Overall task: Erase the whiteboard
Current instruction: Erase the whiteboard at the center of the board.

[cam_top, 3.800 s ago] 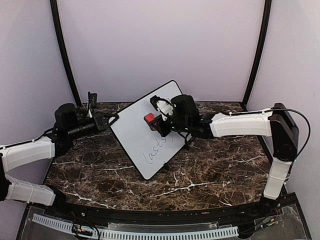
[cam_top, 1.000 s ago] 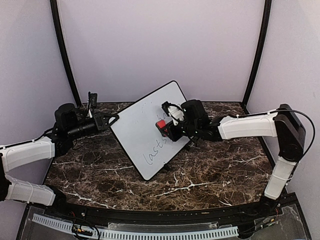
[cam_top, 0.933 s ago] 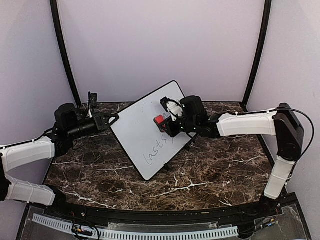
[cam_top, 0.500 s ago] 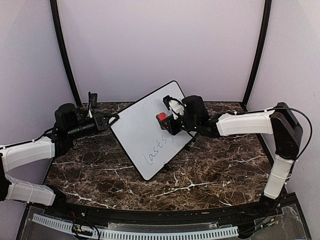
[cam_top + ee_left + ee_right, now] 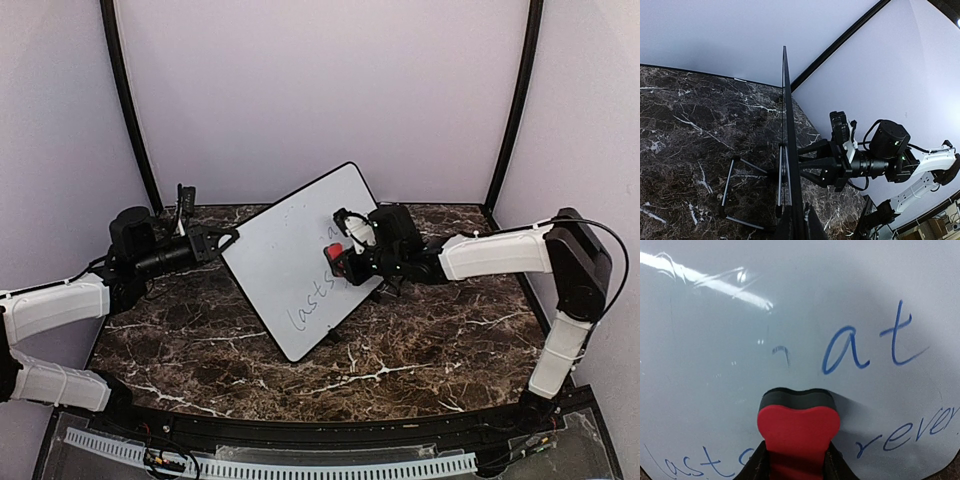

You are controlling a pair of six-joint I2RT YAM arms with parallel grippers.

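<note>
Dark marble covers the table, and the whiteboard stands tilted near its middle. The left gripper pinches the board's left edge. The right gripper squeezes a red eraser, pressed on the board under some blue writing.

We count one whiteboard near the middle of the top view, and one red eraser just right of centre. There are two arms, the left arm at the left edge and the right arm at the right. They carry two grippers, the left gripper and the right gripper. We see two black poles, one at upper left and one at upper right, and one marble table. The right wrist view gives us three pieces of blue writing, at upper right, lower left and lower right, plus one short stray stroke. The left wrist view adds one wire stand.
</note>
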